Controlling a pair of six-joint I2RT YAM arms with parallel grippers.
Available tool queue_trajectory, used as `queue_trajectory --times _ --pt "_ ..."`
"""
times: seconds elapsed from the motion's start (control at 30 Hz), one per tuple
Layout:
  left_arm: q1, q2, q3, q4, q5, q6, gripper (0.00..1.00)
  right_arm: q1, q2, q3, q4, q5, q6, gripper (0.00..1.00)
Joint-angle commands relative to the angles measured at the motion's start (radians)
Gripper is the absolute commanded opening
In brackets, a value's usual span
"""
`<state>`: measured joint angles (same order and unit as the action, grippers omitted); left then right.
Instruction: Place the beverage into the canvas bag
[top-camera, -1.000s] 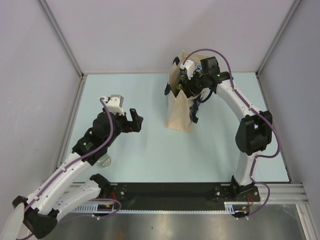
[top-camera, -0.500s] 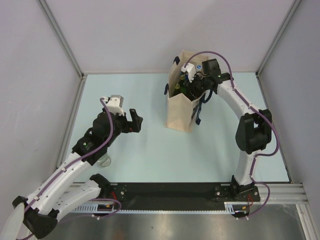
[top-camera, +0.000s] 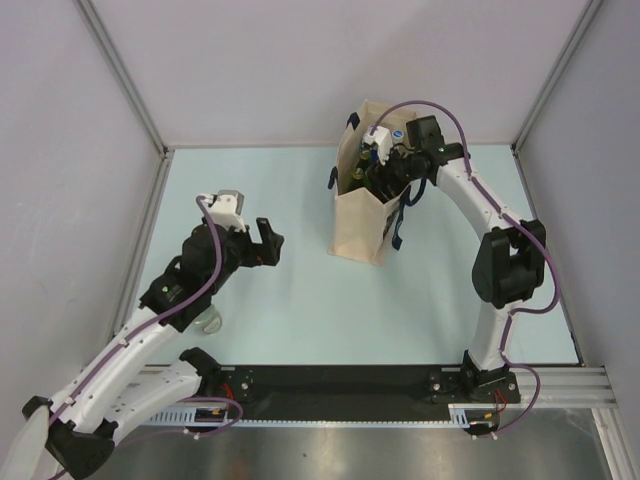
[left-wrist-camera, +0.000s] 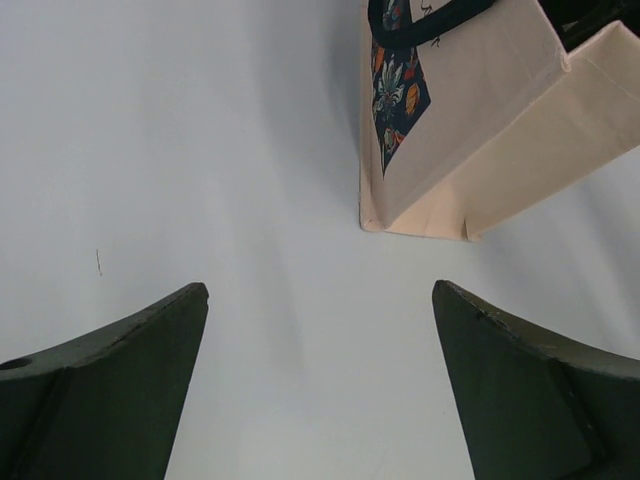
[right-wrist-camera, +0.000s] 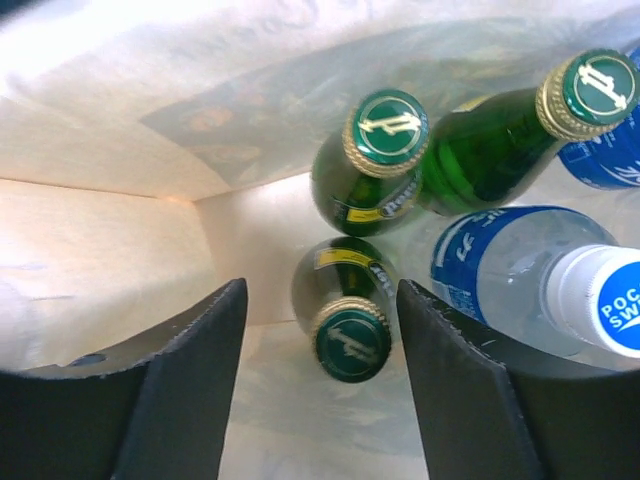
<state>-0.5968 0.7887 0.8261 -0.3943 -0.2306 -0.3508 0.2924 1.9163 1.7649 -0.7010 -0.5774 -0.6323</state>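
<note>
- Firstly, in the top view, the right gripper (top-camera: 372, 175) is seen lowered into the mouth of the canvas bag (top-camera: 362, 225), so the bag stands directly under and around it on the table (top-camera: 300, 300). How far it is opened cannot be told from above. If it is lifted obliquely, the rim or a navy handle (top-camera: 398, 215) could be caught and the bag pulled over.
- The left gripper (top-camera: 268, 240) is held apart from the bag, which stands well ahead of it and to its right.
- From the left wrist, its fingers are seen spread wide, with only bare table between them. The bag's lower corner is ahead and to the right, not touched. No support is given to the bag, so a tug from the other arm would probably not be resisted.
- From the right wrist, the fingers are seen wide apart inside the bag and nothing appears to be clamped. A green bottle (right-wrist-camera: 345, 310) lies just below and between them, leaning. A gap is visible at one finger, while the other finger is very near its shoulder.
- Ahead of the fingers, other green bottles (right-wrist-camera: 375, 170) and a water bottle (right-wrist-camera: 510, 270) are packed closely. It is judged that the near finger could drag the leaning bottle, or knock it against the others.
</note>
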Motion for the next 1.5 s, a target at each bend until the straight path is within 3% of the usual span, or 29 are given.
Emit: queue_trajectory --times 0.0,0.2,0.57,0.93,1.1,1.23,1.47 --pt "0.011 -0.016 0.076 -0.008 0.027 -0.03 1.0 -0.004 -0.086 0.073 -0.041 -0.053 0.022 0.69" --pt "0.02 0.001 0.154 -0.109 0.05 -0.077 1.0 -0.006 -0.135 0.126 -0.049 -0.067 0.091 0.73" --pt "0.023 -0.012 0.281 -0.405 -0.047 -0.312 1.0 -0.013 -0.289 0.13 -0.031 -0.081 0.189 0.76" --pt "0.023 -0.095 0.225 -0.62 -0.254 -0.462 1.0 0.01 -0.451 -0.007 -0.114 -0.282 0.083 0.76" --pt "0.023 -0.085 0.229 -0.715 -0.326 -0.504 0.99 0.03 -0.467 -0.062 -0.118 -0.297 0.082 0.76" --pt "0.026 -0.086 0.208 -0.821 -0.406 -0.631 0.98 0.036 -0.473 -0.084 -0.107 -0.305 0.094 0.76" --pt "0.117 -0.095 0.151 -0.867 -0.4 -0.692 0.93 0.037 -0.476 -0.107 -0.098 -0.297 0.097 0.76"
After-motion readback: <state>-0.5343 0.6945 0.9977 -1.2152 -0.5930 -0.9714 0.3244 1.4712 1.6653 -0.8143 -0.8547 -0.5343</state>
